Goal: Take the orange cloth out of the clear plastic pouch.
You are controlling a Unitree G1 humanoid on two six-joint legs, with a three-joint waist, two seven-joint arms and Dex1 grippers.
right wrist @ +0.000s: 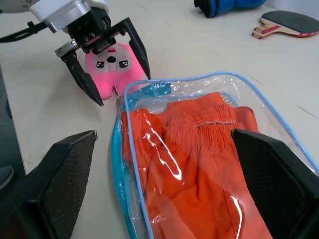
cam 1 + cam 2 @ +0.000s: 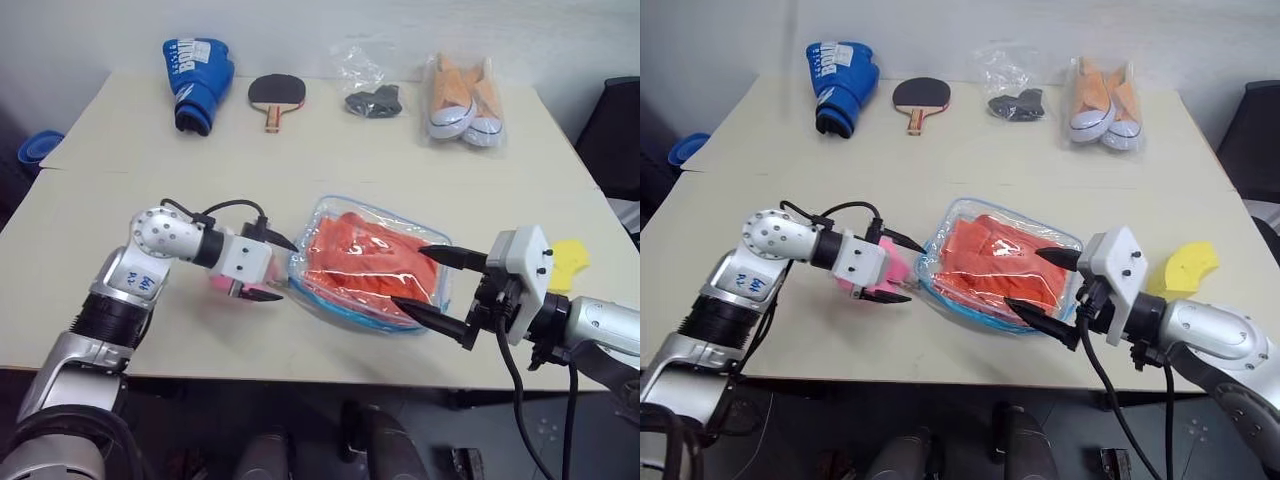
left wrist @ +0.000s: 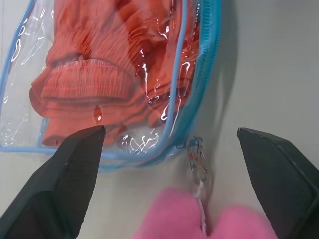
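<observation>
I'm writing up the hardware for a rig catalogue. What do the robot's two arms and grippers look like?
Both arms are silver-grey metal with black ribbed joint sections. The left arm has a rounded silver joint, a blue marking on its casing and a looping black cable. Each wrist carries a white block, with black cables hanging below the right arm. The left gripper and right gripper each have two black, pointed, textured fingers.

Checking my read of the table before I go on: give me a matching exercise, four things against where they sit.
Things:
1. orange cloth
2. pink plush toy
3. blue boxing glove
4. yellow foam wedge

Places:
A. far edge of the table, beside the paddle
B. inside the clear plastic pouch
C. by the right arm, near the table's right edge
D. between the open fingers of the left end effector

Pairs: 1-B, 2-D, 3-A, 4-C
</observation>
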